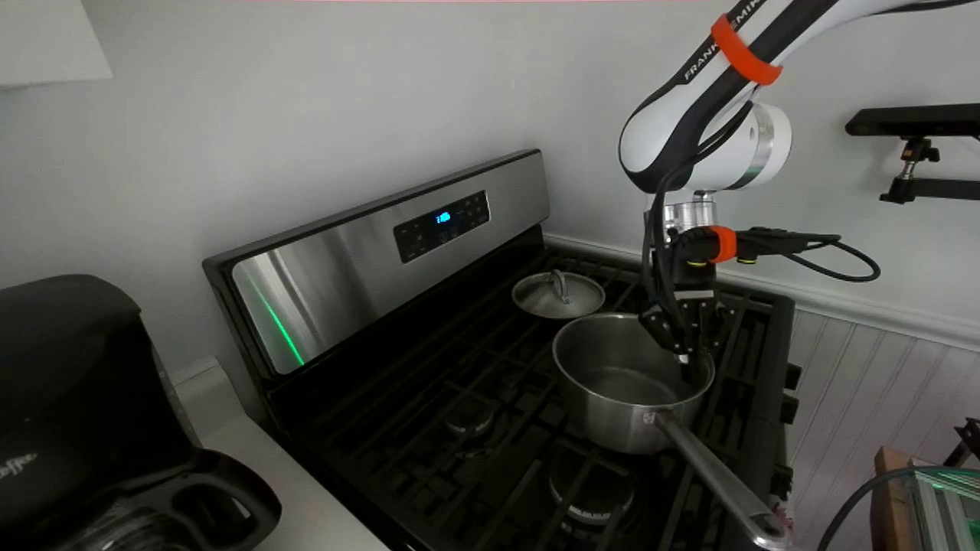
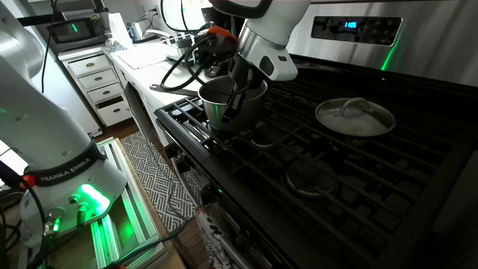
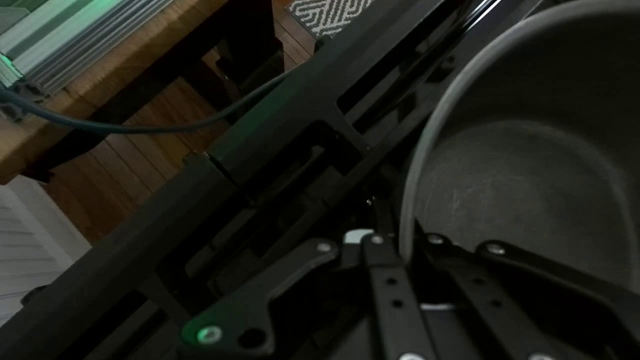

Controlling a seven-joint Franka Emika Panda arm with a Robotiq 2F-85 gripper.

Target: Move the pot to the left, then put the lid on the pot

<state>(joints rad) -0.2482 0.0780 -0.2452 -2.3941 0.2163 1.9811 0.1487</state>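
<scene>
Robot base reads "FRANKA EMIKA" (stove display: 11:05); tool clamps pot.

Here a plain grey wall runs across the far side, pale grooved panelling low at right, while in an exterior view white drawers stand far left by a bright counter, a patterned rug lying nearer on brown wooden floor.
</scene>
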